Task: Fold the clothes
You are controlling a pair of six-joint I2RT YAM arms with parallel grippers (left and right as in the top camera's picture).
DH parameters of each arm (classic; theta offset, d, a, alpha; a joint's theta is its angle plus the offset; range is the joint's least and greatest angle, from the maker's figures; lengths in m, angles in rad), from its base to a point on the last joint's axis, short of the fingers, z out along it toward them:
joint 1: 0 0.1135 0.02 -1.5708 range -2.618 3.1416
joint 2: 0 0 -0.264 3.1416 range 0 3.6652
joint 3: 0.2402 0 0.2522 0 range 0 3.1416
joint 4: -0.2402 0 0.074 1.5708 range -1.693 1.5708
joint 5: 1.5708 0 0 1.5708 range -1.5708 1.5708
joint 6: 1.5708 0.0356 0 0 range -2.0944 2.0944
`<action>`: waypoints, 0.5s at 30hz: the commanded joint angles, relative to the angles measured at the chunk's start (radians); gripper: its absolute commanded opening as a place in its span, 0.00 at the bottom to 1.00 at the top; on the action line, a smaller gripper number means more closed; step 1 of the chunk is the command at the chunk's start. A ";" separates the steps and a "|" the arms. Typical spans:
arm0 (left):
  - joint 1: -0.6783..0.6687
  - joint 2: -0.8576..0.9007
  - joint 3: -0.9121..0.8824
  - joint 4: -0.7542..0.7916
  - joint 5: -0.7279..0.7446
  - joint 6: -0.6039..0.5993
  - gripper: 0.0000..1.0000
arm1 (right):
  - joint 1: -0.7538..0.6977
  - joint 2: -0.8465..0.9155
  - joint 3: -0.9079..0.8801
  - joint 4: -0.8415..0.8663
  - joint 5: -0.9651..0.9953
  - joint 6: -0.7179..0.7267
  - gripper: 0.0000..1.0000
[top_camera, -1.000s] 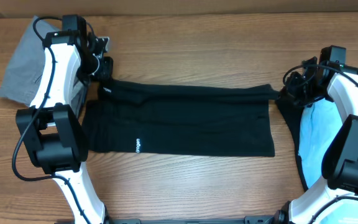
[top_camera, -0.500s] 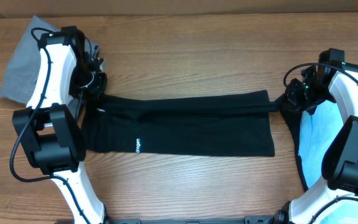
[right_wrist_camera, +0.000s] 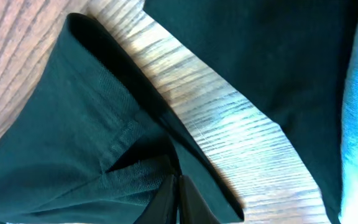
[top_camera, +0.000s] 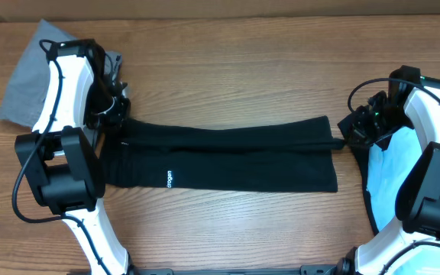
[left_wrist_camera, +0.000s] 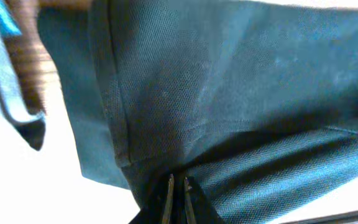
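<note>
Item 1: black shirt [top_camera: 228, 156], folded into a long band, its upper layer held up mid-fold over the mid-worktop [top_camera: 228, 69].
Left pincer [top_camera: 117, 124]: I see it pinched tight on the shirt's left end.
Right pincer [top_camera: 348, 136]: pinched tight on the shirt's upper right corner.
Grey trousers [top_camera: 21, 88]: far left.
Blue tee [top_camera: 396, 172]: far right, partly behind the right arm.
</note>
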 commanded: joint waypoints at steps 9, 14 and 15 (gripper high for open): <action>0.013 -0.024 -0.021 -0.095 -0.073 -0.034 0.06 | -0.003 -0.038 0.019 -0.063 0.097 -0.007 0.04; 0.013 -0.024 -0.021 -0.133 -0.074 -0.037 0.33 | -0.003 -0.038 0.019 -0.080 0.122 -0.007 0.34; 0.013 -0.024 -0.021 -0.142 -0.074 -0.037 0.39 | -0.003 -0.038 0.019 -0.085 0.124 -0.007 0.35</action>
